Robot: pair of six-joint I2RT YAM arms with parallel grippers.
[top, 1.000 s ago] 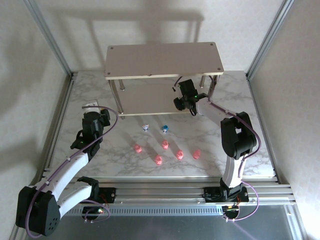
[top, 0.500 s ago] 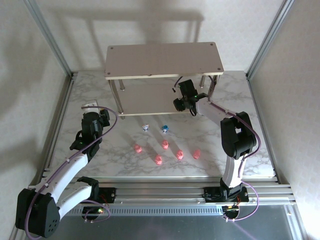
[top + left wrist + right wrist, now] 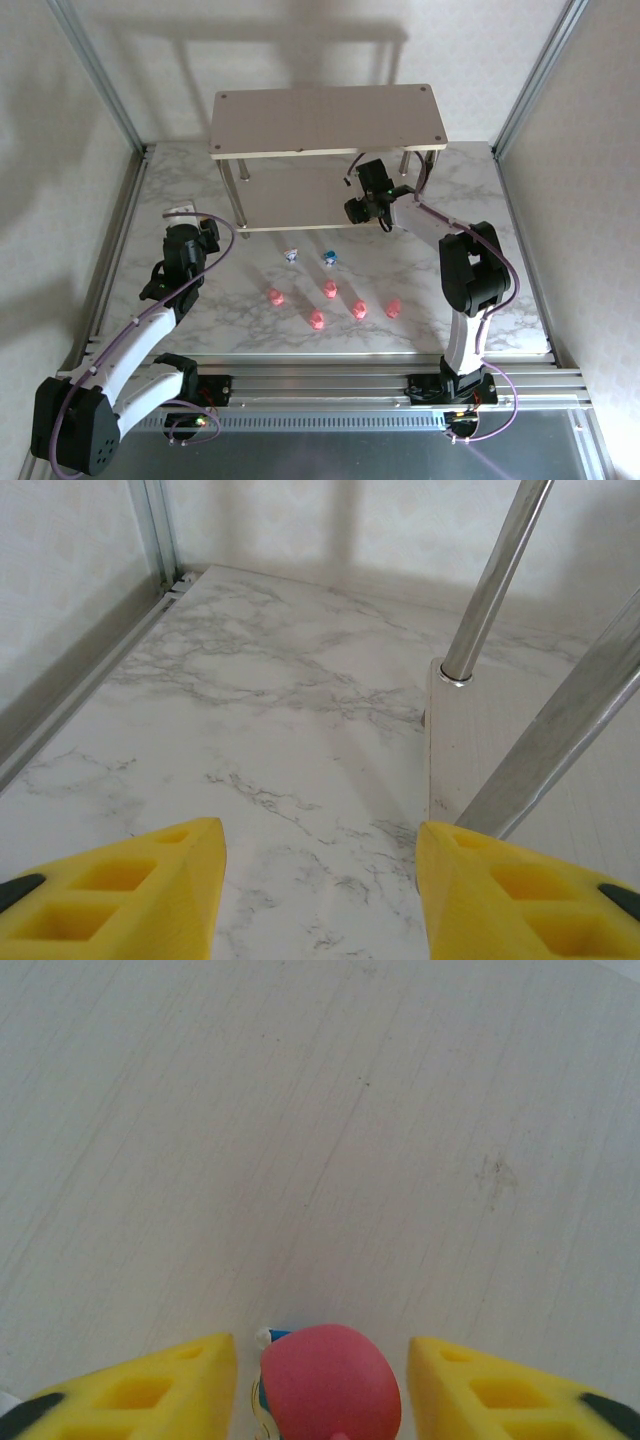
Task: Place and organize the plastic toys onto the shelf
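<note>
Yellow-fingered L gripper (image 3: 320, 875) jaws apart, nothing btwn, over marble table (image 3: 250, 710) nr shelf (image 3: 470, 730) corner | whitish-blue toy (image 3: 292, 255) + blue toy (image 3: 329, 258) on table in front of shelf | 5 pink toys (image 3: 329, 290) nearer arms | R gripper (image 3: 320, 1345) jaws apart, flanking red toy (image 3: 330, 1385), slim gaps both sides, toy sits on shelf's lower tier

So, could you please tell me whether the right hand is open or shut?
Open: the right hand shows gaps either side of the red toy.
</note>
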